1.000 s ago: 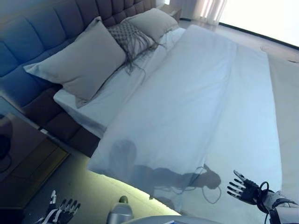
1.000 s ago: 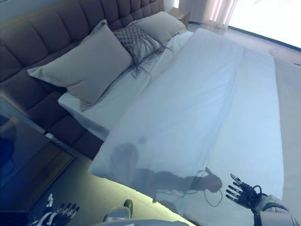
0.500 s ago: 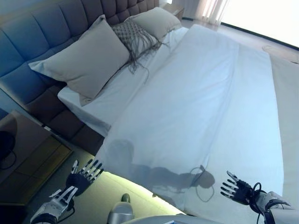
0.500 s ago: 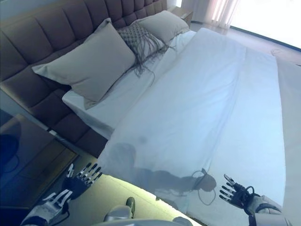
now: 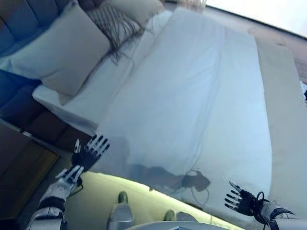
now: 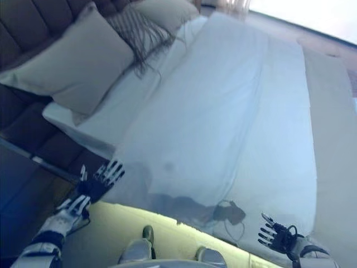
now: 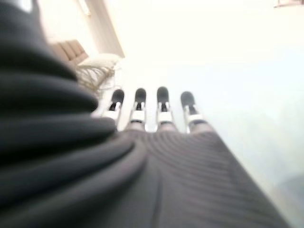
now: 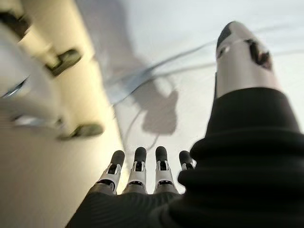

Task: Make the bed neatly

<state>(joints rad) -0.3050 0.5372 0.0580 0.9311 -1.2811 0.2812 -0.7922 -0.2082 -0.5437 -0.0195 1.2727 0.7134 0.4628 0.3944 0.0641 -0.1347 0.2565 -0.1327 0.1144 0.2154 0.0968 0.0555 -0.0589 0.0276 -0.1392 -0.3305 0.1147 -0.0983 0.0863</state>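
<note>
A white duvet (image 5: 192,96) lies spread flat over the bed, its near edge hanging along the bed's side. Two grey pillows (image 5: 62,48) and a dark fringed cushion (image 5: 112,21) lean at the padded headboard (image 6: 33,22). My left hand (image 5: 86,154) hovers open, fingers spread, just off the duvet's near left corner. My right hand (image 5: 242,201) is open too, fingers spread, over the duvet's near edge at the lower right. Neither hand holds cloth. The left wrist view shows straight fingers (image 7: 161,107) pointing across the pale bed.
A white strip of fitted sheet (image 5: 79,98) shows between pillows and duvet. A dark wooden nightstand (image 5: 19,163) stands left of the bed. Pale floor (image 6: 134,229) runs along the near side. A beige band (image 5: 283,110) covers the bed's right side.
My left hand has risen from beside the bed up to the duvet's near left corner. The right hand drifted slightly lower. The camera has tilted down and the whole scene shifted.
</note>
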